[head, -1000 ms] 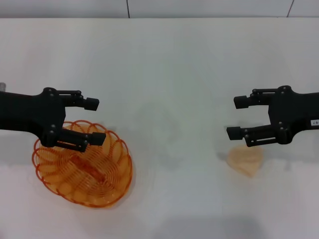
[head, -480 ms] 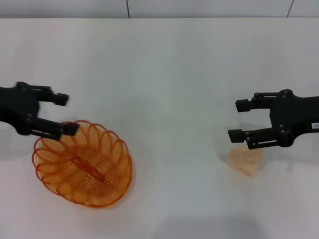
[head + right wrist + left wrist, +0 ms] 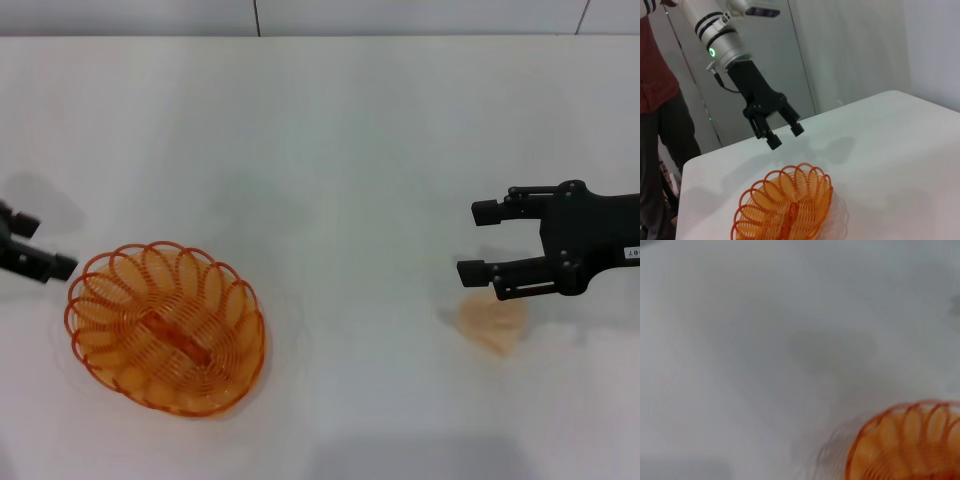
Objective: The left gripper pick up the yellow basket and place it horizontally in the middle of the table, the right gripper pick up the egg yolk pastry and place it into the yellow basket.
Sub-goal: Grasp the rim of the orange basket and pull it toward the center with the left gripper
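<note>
The yellow basket point(image 3: 166, 327) sat on the left side of the table point(image 3: 340, 140), not in the middle, and empty. The left gripper point(image 3: 781, 135) hung above and just off its outer rim, fingers spread and holding nothing; in the head view only its fingertips point(image 3: 50, 266) showed at the left edge. Over on the right, the right gripper point(image 3: 478, 240) hovered with its jaws parted and empty, well above the egg yolk pastry point(image 3: 493, 322), which lay on the tabletop well apart from the basket.

That basket looked light and springy, thin looped wire, so a pinch on the scalloped rim seemed the sensible hold, one finger inside, one outside. The pastry appeared soft and crumbly, though its pale shape was hard to read; a gentle squeeze across its widest part would probably suit.
</note>
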`<state>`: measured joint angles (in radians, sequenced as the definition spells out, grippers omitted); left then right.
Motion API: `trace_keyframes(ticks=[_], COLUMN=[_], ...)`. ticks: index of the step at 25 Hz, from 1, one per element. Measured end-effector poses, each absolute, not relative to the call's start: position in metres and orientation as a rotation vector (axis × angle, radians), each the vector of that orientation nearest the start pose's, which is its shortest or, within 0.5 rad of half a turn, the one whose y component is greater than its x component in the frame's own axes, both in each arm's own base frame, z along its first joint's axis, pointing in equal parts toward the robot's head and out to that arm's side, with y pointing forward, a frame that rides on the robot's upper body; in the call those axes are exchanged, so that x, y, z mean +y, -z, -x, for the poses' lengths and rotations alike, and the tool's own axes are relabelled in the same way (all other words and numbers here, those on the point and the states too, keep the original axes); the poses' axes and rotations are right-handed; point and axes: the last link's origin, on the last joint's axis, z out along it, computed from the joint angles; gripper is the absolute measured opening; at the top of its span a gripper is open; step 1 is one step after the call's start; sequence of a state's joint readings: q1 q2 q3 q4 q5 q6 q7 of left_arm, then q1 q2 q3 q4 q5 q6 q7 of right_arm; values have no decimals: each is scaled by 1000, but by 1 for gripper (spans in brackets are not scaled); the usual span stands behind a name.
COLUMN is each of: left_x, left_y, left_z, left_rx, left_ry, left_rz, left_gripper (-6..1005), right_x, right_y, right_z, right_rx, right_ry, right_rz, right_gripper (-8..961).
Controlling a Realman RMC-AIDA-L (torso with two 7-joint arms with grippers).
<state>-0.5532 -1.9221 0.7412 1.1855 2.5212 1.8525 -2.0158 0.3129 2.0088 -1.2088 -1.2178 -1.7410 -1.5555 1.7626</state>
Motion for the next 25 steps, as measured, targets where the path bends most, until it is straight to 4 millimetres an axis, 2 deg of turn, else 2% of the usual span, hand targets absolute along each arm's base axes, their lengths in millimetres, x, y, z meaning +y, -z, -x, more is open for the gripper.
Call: trace_keyframes(ticks=[6,17,25], left_x=[330,346,349], left_y=[-113,-87,-75], left_z=[283,273,272], left_rx=[-1130,-1154,-1254], left_ry=[-382,-420,-426], left_rz=[2617,2646,2596], left_gripper=[854,848,843], right_x=[308,308,307], right_y=[-32,-32,-32], right_z=[-204,-204,-204], right_rx=[476,479,483], right_ry=[-565,-572,-572], right_rz=[2888,2890,2893], right_gripper=[780,777,774])
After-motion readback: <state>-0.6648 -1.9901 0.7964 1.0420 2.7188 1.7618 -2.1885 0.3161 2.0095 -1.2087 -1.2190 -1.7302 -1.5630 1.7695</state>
